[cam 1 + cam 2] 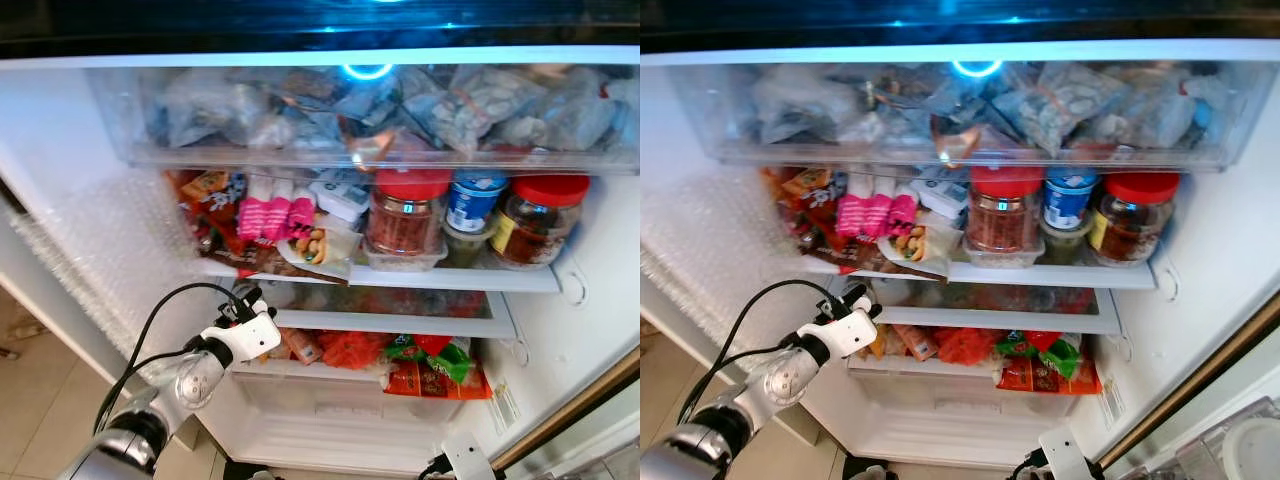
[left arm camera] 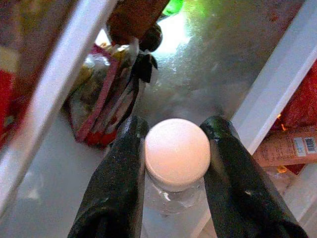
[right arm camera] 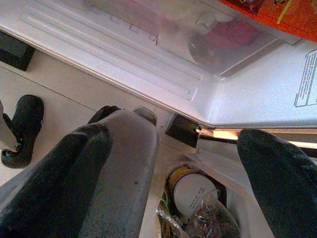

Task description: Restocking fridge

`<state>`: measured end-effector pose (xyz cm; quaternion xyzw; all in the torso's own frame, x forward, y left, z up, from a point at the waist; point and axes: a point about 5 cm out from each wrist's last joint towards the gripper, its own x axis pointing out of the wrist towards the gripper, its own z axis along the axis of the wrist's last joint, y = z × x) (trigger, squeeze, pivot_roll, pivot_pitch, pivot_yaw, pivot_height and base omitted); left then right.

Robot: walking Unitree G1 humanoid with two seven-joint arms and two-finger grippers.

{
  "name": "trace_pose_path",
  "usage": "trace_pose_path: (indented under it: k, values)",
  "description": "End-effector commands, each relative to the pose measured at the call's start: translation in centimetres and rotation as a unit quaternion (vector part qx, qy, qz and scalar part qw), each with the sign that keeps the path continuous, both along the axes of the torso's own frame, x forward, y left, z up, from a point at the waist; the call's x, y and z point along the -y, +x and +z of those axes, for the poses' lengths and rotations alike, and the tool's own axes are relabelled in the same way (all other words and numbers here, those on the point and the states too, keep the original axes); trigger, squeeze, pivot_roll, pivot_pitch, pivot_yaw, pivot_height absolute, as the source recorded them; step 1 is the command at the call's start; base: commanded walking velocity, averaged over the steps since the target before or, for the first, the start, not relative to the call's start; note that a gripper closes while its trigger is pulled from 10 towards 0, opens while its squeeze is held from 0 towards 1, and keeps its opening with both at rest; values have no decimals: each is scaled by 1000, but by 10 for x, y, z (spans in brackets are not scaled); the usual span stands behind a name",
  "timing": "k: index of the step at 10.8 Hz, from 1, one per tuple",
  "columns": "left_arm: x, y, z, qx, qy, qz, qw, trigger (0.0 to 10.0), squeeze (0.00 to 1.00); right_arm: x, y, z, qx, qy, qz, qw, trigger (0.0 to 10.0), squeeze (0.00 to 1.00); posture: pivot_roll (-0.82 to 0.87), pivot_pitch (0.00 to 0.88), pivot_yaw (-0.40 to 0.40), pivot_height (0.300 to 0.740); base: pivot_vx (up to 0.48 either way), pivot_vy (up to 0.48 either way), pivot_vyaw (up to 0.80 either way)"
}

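The open fridge (image 1: 60, 200) faces the head camera, its shelves crowded. The left claw (image 2: 173, 163) is raised at about 8 o'clock in the head view, reaching into the gap under the middle shelf (image 1: 400, 277). Its two black fingers (image 2: 119, 183) press on either side of a small clear bottle with a white cap (image 2: 177, 151), narrowly parted to the cap's width and gripping it. The bottle sits inside that lower compartment, beside a bundle of red-edged packets (image 2: 106, 99) lying against the glass.

On the middle shelf, at 12 to 2 o'clock from the left claw, stand a red-lidded jar (image 1: 405, 215), a blue-lidded tub (image 1: 473, 203) and a second red-lidded jar (image 1: 535, 218); pink packets (image 1: 273, 215) and snack bags lie toward 11 o'clock. Above them a clear drawer (image 1: 380, 155) holds frosted plastic bags. Below, red and green packets (image 1: 430, 365) lie on the lower shelf.

The right claw (image 3: 173, 163) hangs low at 5 o'clock near the fridge's bottom edge, fingers spread wide with nothing between them, above a container with a round white lid (image 3: 193, 191).
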<state>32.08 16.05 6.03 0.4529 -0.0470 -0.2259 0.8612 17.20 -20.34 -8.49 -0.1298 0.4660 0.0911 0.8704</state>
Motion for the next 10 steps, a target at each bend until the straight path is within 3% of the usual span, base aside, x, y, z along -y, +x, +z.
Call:
trace_pose_path:
  k: [1, 5, 8, 9, 10]
  values:
    - [-1, -8, -15, -41, 29, -11, 999, 10000, 0, 6, -17, -7, -31, -7, -14, 999, 10000, 0, -100, 100, 38, 663, 0, 0, 0]
    - [-14, 2, -10, -40, 60, 30, 997, 10000, 0, 5, -16, -7, -28, -4, -18, 999, 10000, 0, -100, 130, 43, 663, 0, 0, 0]
    - [-14, 4, -12, -23, 141, 9, 990, 10000, 0, 6, -14, -6, -19, -3, -34, 999, 10000, 0, -131, 156, 46, 663, 0, 0, 0]
    - [-14, 3, -13, -7, 201, -26, 979, 10000, 0, 6, -13, -5, -18, -4, -34, 999, 10000, 0, -137, 163, 47, 663, 0, 0, 0]
    - [-18, 6, -9, 9, 233, -32, 972, 10000, 0, 6, -12, -5, -15, -5, -36, 999, 10000, 0, -139, 167, 51, 663, 0, 0, 0]
